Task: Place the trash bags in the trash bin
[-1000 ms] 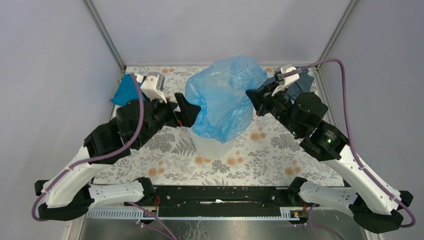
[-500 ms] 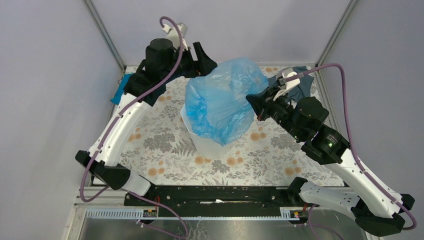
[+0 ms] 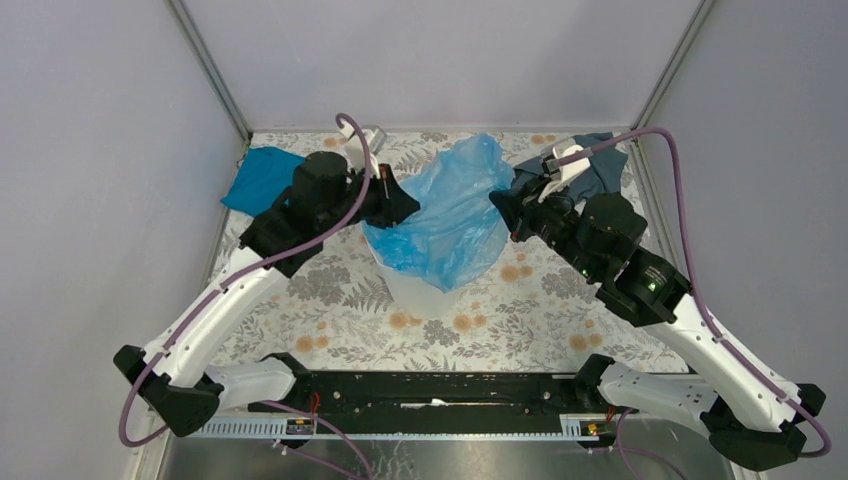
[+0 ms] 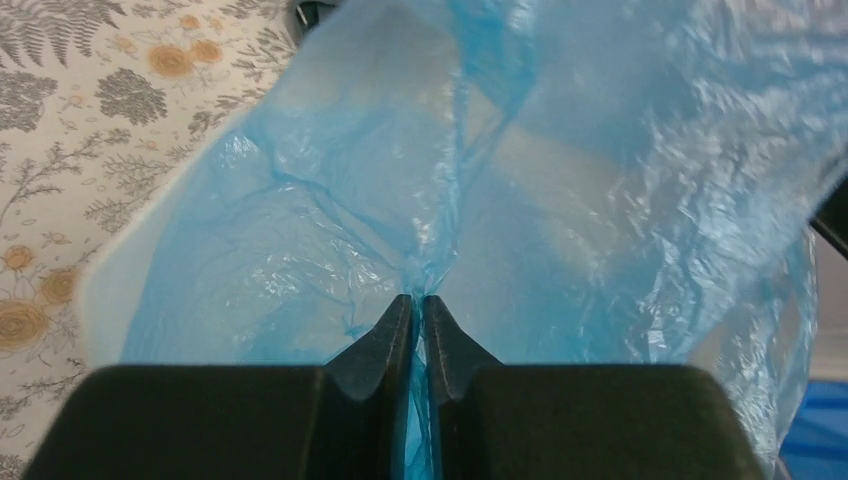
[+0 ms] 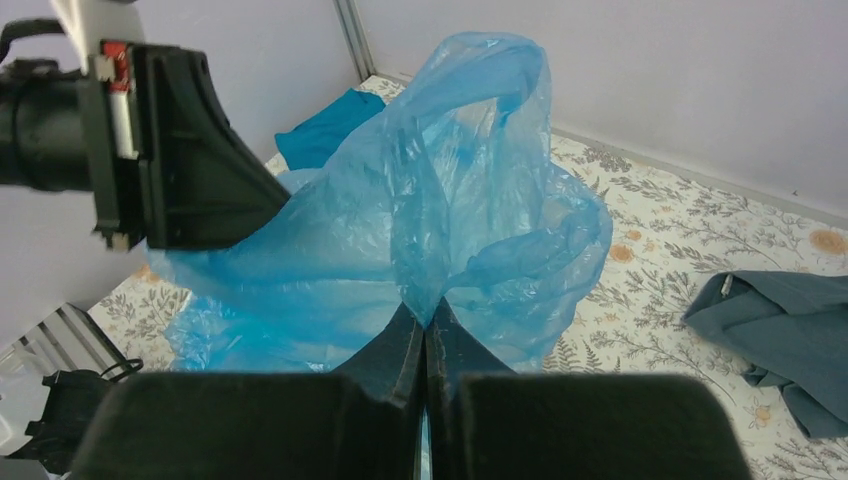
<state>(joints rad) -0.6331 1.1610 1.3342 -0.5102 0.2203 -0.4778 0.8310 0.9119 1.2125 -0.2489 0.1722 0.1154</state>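
Teal-blue cloth (image 3: pixel 258 178): crumpled, lay on the floral table cover (image 3: pixel 340 300), well out to the left of the left gripper (image 3: pixel 408 204). Grey-blue cloth (image 3: pixel 603 170): rumpled, lay on the same cover, near and to the right of the right gripper (image 3: pixel 498 206).

Left arm (image 3: pixel 215 310) and right arm (image 3: pixel 725 350): white link shells joined by black cylindrical joint housings. A purple cable (image 3: pixel 645 130) runs along each arm. Green light (image 3: pixel 652 285) on a right-arm housing. Fingers (image 4: pixel 385 338) matt black, wedge-shaped, tapering to narrow tips. Black base rail (image 3: pixel 440 390)
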